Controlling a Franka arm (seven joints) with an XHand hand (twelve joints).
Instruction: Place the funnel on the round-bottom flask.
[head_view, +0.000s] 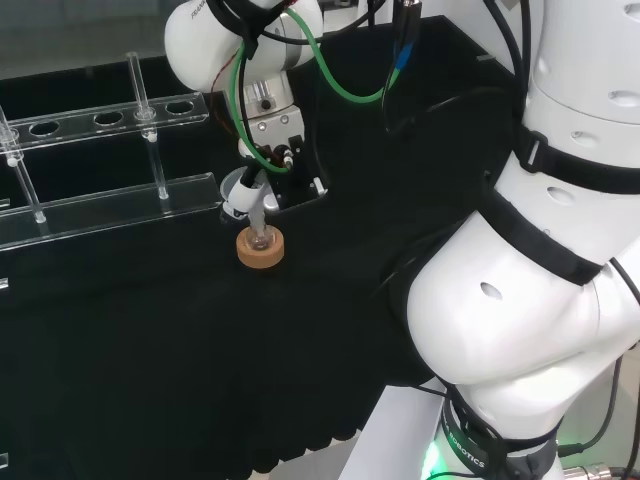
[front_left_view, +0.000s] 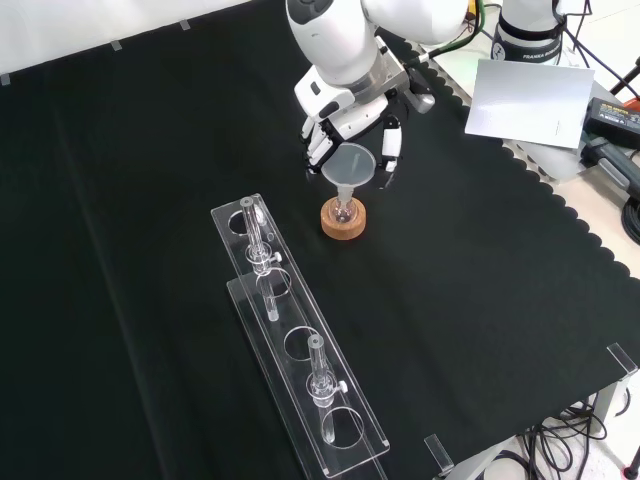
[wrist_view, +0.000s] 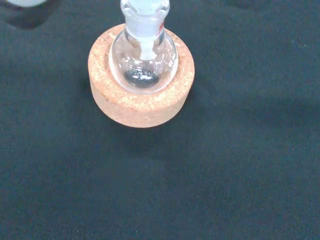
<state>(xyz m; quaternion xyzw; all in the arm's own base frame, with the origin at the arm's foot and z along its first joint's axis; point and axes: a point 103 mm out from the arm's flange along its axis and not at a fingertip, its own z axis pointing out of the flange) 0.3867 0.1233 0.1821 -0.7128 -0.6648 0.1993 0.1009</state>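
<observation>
A small clear round-bottom flask (wrist_view: 143, 62) stands upright in a cork ring (wrist_view: 140, 102) on the black cloth. A clear funnel (front_left_view: 350, 164) sits above it, and its stem (wrist_view: 146, 47) reaches down into the flask's neck. The hand (front_left_view: 345, 105) comes down from above, with fingers (front_left_view: 316, 145) on one side of the funnel's rim and the thumb (front_left_view: 392, 150) on the other, pinching it. In the head view the funnel (head_view: 245, 190) hangs under the hand (head_view: 270, 130), just above the cork ring (head_view: 261, 250).
A long clear plastic rack (front_left_view: 290, 330) holding a few glass tubes lies in front of the flask in the front view, and to the left as the rack (head_view: 100, 160) in the head view. A white sheet (front_left_view: 530, 100) lies beyond the cloth's scalloped edge.
</observation>
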